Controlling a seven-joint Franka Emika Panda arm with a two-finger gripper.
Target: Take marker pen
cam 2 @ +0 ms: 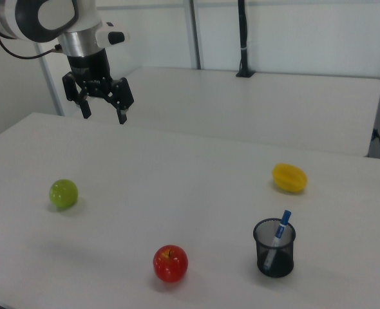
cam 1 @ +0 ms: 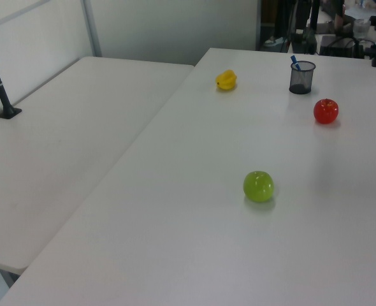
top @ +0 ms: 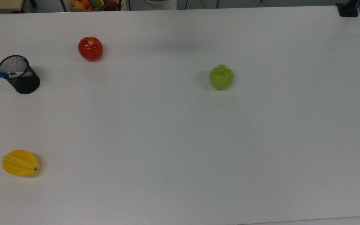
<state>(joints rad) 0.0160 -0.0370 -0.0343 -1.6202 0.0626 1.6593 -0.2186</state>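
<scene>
The white table [top: 180, 140] takes up nearly all of the top view, and nothing on it has been touched by me yet: the task is at its very start, with the whole reach, grasp and lift left to do. My gripper [cam 2: 103, 111] hangs in the upper left of the right view, high above the table, jaws spread apart and holding nothing, well away from everything.

Next in size are 3 fruits: a green apple [top: 221, 77] right of centre in the top view, a red apple [top: 90, 48] in its upper left, and a yellow fruit [top: 20, 162] in its lower left.

The 1 container is a black mesh pen cup [cam 2: 274, 248], standing upright at the lower right of the right view. Inside it leans the marker pen [cam 2: 280, 233], the cup's sole visible content, its blue cap poking above the rim and its white barrel showing through the mesh. I judge that I must travel across to the cup and pinch the cap end.
</scene>
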